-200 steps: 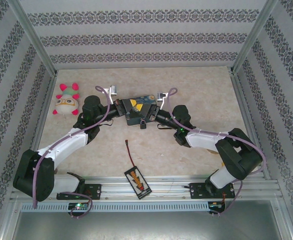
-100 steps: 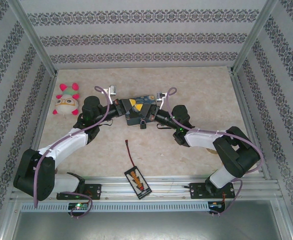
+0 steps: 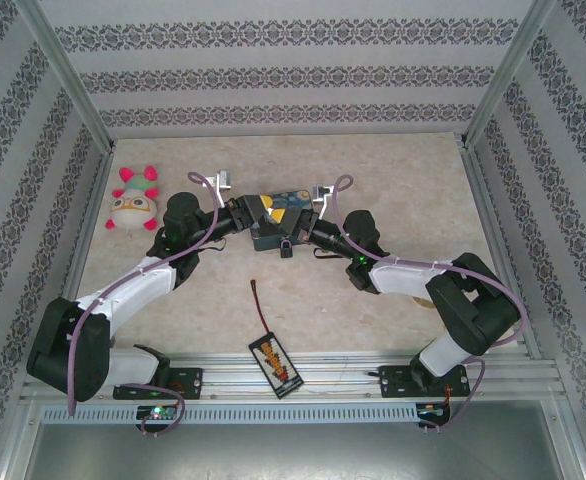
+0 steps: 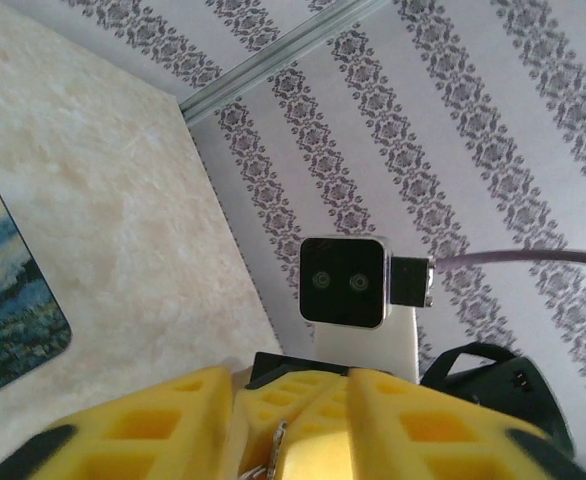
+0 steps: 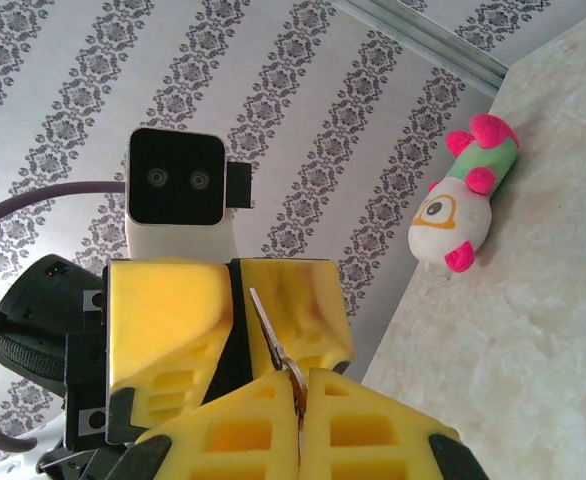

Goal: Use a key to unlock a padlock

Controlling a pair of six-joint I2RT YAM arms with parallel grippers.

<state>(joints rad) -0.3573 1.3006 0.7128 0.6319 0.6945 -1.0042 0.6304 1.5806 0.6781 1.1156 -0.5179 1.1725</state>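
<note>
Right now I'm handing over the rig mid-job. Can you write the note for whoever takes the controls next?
Left gripper: at the left end of the painted tin, facing the right gripper. It is partly open.
Right gripper: shut on the key, with the blade pointing at the left gripper.
Padlock: at the tin's near edge, key not in it. It is too small to tell whether the shackle is open.
Done: key in hand.
Left: bring the key to the padlock, insert, turn, free the shackle.
</note>
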